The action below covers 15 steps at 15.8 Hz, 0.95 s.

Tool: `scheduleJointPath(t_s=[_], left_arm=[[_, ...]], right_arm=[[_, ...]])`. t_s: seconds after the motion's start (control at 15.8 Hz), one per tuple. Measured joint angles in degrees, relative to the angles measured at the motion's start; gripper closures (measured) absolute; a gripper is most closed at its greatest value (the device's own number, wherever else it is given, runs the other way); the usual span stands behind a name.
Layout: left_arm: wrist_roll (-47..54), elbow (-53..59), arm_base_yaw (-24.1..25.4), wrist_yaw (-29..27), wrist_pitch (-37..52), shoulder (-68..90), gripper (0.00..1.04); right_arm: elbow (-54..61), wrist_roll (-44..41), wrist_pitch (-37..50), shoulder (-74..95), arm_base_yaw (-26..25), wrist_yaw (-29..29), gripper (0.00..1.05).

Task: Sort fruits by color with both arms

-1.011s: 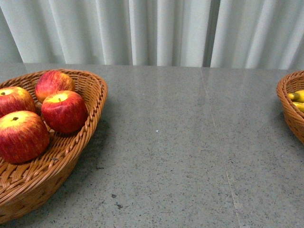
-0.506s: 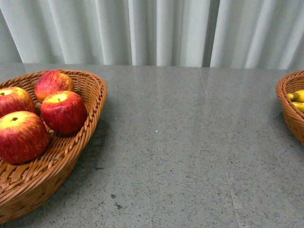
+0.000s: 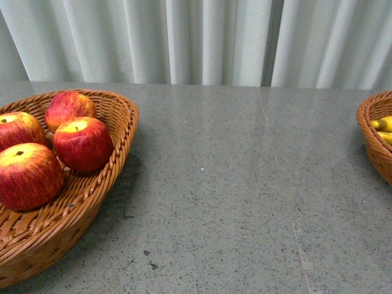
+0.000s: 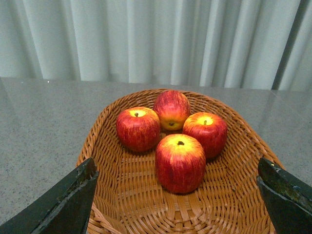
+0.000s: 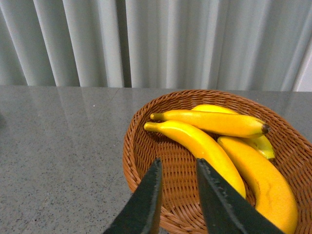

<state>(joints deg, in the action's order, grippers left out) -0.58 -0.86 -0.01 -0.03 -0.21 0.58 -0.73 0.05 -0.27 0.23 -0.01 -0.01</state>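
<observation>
**A:** What has moved since a second ago?

**Me:** Almost nothing. In the front view the apple basket [image 3: 104, 177] and its four apples [image 3: 82, 144] sit where they sat, give or take a slight wobble of the picture. Neither of my arms shows there.

**A:** What do the wrist views add?

**Me:** Starting on my left: the front view cuts the apple basket off, but my left wrist camera shows the whole bowl, with the four apples clustered toward its far end. My left gripper [image 4: 178, 200] is spread wide and empty, one finger [image 4: 63, 204] near each side of the basket rim, the nearest apple [image 4: 180, 163] lying between and beyond them, untouched.

**A:** And the right?

**Me:** The front view catches only a sliver of the banana basket [image 3: 373, 144]. My right wrist camera shows it full: several bananas [image 5: 209, 122] lying lengthwise. My right gripper [image 5: 178, 195] holds nothing, its fingers drawn nearly together with a narrow gap, above the basket's near rim, just short of the bananas.
</observation>
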Motion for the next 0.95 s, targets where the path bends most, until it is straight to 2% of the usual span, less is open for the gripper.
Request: scheduleJointPath(t_s=[0.19, 0.25, 0.32, 0.44, 0.95], left_arm=[[0.0, 0.0, 0.0, 0.0, 0.0, 0.0, 0.07], [0.0, 0.0, 0.0, 0.0, 0.0, 0.0, 0.07], [0.0, 0.0, 0.0, 0.0, 0.0, 0.0, 0.07], [0.0, 0.0, 0.0, 0.0, 0.0, 0.0, 0.07], [0.0, 0.0, 0.0, 0.0, 0.0, 0.0, 0.07]], right_arm=[[0.0, 0.0, 0.0, 0.0, 0.0, 0.0, 0.50], [0.0, 0.0, 0.0, 0.0, 0.0, 0.0, 0.24], [0.0, 0.0, 0.0, 0.0, 0.0, 0.0, 0.04], [0.0, 0.0, 0.0, 0.0, 0.0, 0.0, 0.07], [0.0, 0.0, 0.0, 0.0, 0.0, 0.0, 0.07]])
